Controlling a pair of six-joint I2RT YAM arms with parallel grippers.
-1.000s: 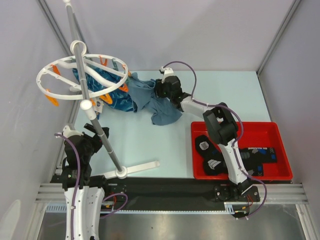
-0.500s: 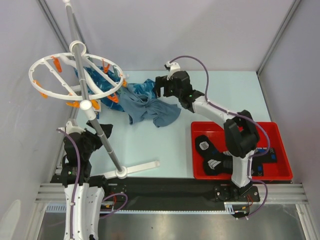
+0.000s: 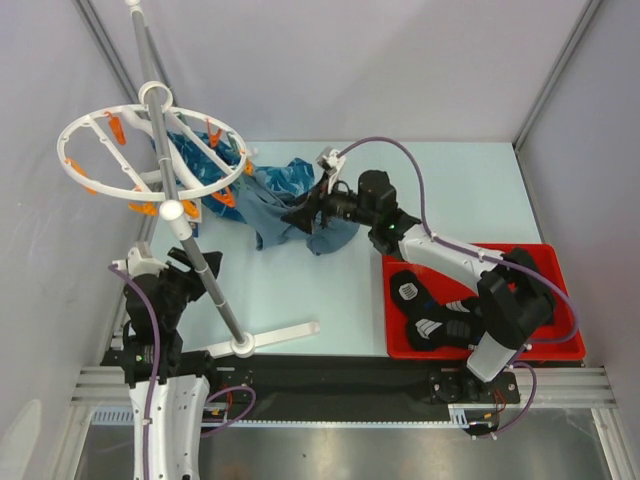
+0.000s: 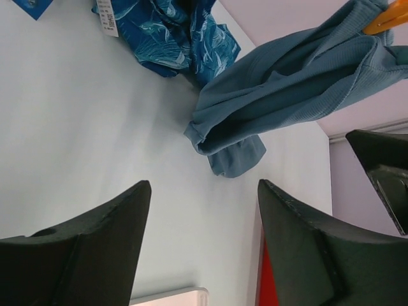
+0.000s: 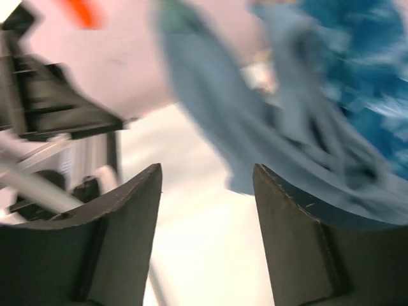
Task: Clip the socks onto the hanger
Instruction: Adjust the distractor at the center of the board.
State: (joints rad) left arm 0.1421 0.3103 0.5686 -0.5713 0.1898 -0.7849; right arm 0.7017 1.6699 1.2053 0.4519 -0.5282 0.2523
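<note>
The black socks (image 3: 412, 296) with white patches lie in the red tray (image 3: 470, 248) at the right, with another sock (image 3: 522, 305) behind the right arm. The white ring hanger (image 3: 100, 125) with orange clips (image 3: 222, 198) stands on a tilted grey pole (image 3: 205, 270) at the left. My right gripper (image 3: 305, 215) is open and empty, over the grey-blue cloth (image 3: 280, 205); its view is blurred (image 5: 207, 236). My left gripper (image 3: 195, 265) is open and empty beside the pole, above the table (image 4: 204, 242).
A blue patterned cloth (image 3: 200, 160) hangs from the ring next to the grey-blue cloth (image 4: 287, 89), which an orange clip (image 4: 389, 19) holds. The hanger's white foot (image 3: 280, 335) lies near the front edge. The tray's red edge (image 4: 262, 280) shows in the left wrist view.
The right gripper moved toward the near side, and turned to point left. The ring swung left and then settled. The left arm barely moved.
</note>
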